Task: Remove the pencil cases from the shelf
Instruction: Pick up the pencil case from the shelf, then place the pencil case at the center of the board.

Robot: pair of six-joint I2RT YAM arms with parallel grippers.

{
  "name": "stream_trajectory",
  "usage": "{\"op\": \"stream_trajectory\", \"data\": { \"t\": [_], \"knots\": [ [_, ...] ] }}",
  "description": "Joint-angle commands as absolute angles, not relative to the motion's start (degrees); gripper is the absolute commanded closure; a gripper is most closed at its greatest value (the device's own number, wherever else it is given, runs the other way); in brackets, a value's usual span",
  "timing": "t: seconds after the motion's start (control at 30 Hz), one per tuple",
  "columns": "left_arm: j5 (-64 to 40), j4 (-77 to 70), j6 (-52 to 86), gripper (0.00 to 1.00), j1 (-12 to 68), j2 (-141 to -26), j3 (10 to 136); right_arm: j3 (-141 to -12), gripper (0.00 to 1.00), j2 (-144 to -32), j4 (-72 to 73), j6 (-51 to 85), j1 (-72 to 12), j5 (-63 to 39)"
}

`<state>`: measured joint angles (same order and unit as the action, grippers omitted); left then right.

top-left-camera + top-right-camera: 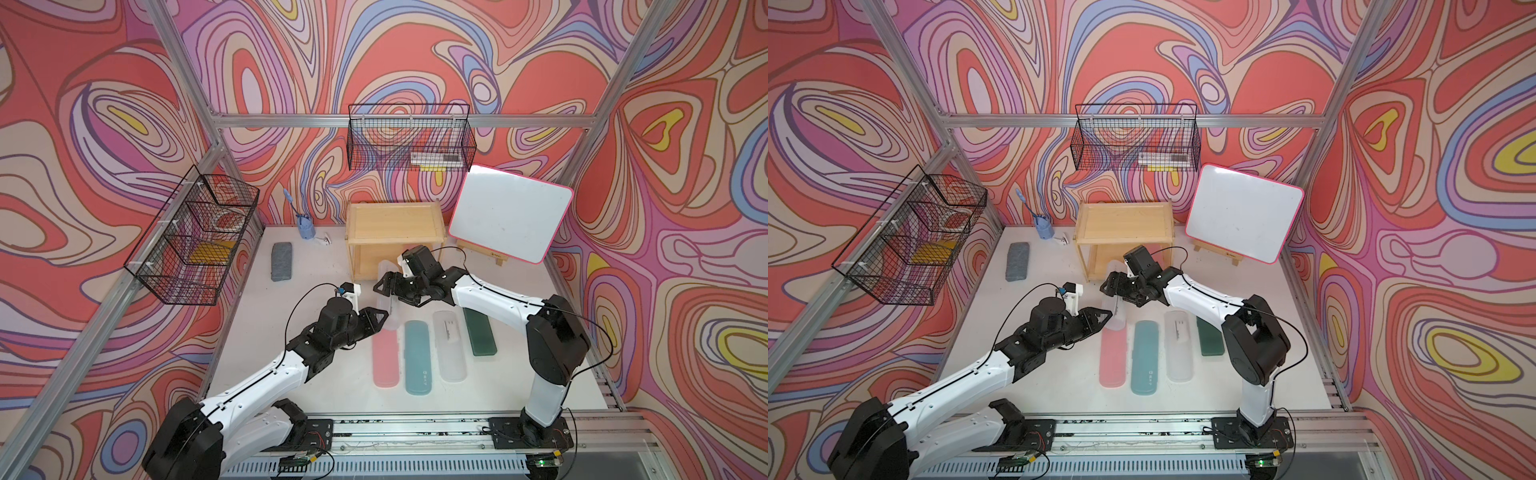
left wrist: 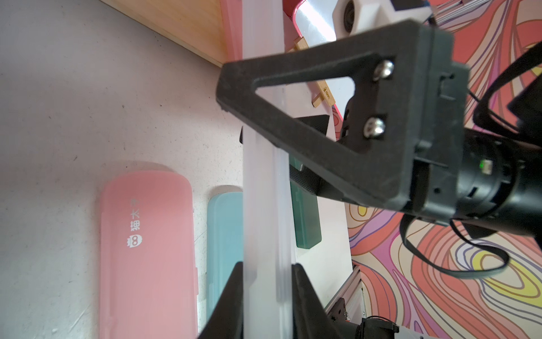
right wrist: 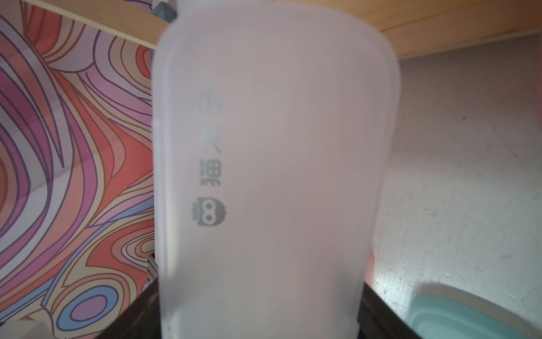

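Frosted clear rounded-end plastic pencil case [image 2: 264,190]: airborne between grippers, far end near light wooden two-tier shelf [image 1: 395,224]. Right gripper [image 3: 262,283] clamped across its width; left gripper [image 2: 268,265] straddled its thickness, grip unclear. Step: apparent handover. Next needed: one release, then set-down below grippers.

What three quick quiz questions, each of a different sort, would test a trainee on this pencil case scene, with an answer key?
1. How many cases lie in the row on the table? A two, B four, C six.
2. True or false: the raised frosted case sits between the jaws of the left gripper only.
3. Name the colour of the case at the end of the row opposite the pink case.
Key:
1. B: pink case, teal case, clear case, dark green case.
2. False: the right gripper flanks it too.
3. Dark green.
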<state>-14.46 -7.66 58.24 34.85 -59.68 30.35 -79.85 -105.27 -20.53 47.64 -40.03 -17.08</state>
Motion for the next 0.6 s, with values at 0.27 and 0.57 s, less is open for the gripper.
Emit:
{"op": "stream_trajectory", "data": {
  "t": [0.27,0.57],
  "knots": [
    [7.37,19.31,45.86,0.17,34.90,-48.86,35.45,-79.63,0.27,-99.59,-38.33,39.51,-41.73,-3.32],
    [7.04,16.72,44.97,0.16,34.72,-51.53,34.65,-74.36,0.29,-87.01,-57.27,27.95,-34.13,6.85]
  ]
}}
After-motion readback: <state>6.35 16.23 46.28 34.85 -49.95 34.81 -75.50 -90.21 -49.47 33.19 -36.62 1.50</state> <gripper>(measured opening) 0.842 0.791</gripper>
